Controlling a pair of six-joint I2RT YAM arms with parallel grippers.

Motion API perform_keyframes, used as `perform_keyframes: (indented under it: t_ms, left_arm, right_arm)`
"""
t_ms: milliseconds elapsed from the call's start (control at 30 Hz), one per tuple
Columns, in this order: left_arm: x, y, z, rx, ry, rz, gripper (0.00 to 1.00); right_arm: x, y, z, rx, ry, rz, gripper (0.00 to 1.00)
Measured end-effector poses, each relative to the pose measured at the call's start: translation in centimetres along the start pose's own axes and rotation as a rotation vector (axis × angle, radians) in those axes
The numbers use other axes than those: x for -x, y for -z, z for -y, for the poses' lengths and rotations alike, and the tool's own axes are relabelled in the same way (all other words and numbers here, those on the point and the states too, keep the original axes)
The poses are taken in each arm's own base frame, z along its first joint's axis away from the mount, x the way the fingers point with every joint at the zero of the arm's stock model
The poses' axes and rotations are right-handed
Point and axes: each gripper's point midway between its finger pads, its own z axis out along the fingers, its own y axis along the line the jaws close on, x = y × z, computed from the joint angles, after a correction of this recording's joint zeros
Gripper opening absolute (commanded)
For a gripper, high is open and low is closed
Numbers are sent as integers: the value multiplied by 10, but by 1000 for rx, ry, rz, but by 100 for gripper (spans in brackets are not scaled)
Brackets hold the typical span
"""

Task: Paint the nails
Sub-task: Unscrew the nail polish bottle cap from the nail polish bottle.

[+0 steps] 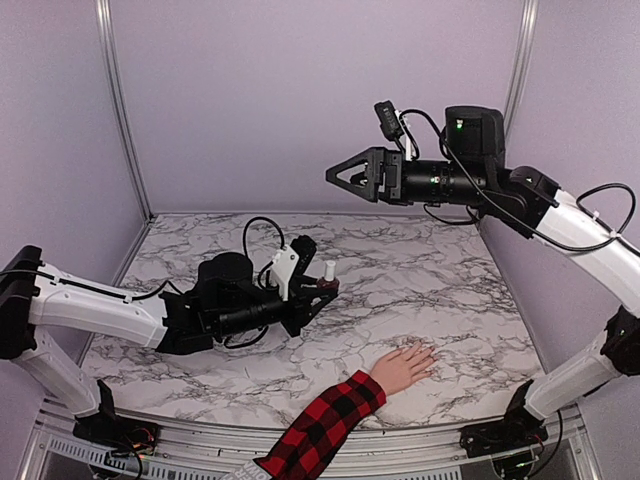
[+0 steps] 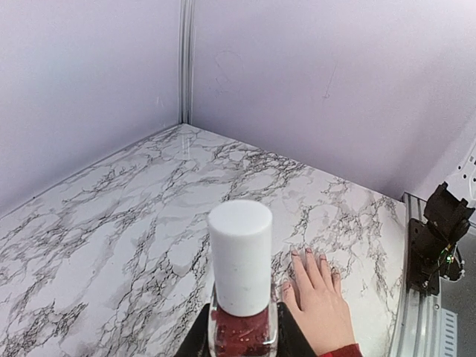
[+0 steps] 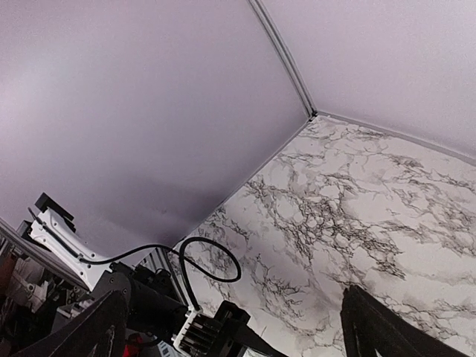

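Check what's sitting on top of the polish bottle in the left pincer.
A white cap stands upright on the dark-red polish bottle. The left pincer covers the bottle's lower sides, and whatever hangs under the cap inside is hidden.

The hand (image 1: pixel 403 366) lies flat on the surface (image 1: pixel 450 270) near its front edge, with the nails (image 2: pixel 307 252) toward the back. The bottle (image 2: pixel 239 268) stands upright in the left end effector (image 1: pixel 318 292), to the left of the hand and behind it. The right end effector (image 1: pixel 345 175) hangs high above, well apart from both.
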Motion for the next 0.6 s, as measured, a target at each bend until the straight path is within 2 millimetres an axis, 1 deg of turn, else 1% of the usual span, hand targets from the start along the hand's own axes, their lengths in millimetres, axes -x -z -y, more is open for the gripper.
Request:
perform_keyframes:
  t_ms: [100,167,200,267,433,600]
  left_arm:
    - [-7,-3,-4,17,11,-16,0]
    - [-10,-4,-8,34,19,-21,0]
    - [-11,-5,-10,44,20,-23,0]
    - [-12,-5,-17,72,23,-24,0]
    - [-10,-4,-37,150,37,-14,0]
    - [-6,-7,-49,198,47,-8,0]
  right_arm:
    - [12,7,20,-27,-50,26,98]
    - [17,11,32,-43,-64,41,95]
    - [16,12,39,-55,-69,44,92]
    - [9,12,50,-79,-71,32,87]
    - [-20,0,72,-118,-85,-39,72]
    - [-53,-15,87,-143,-109,-116,67]
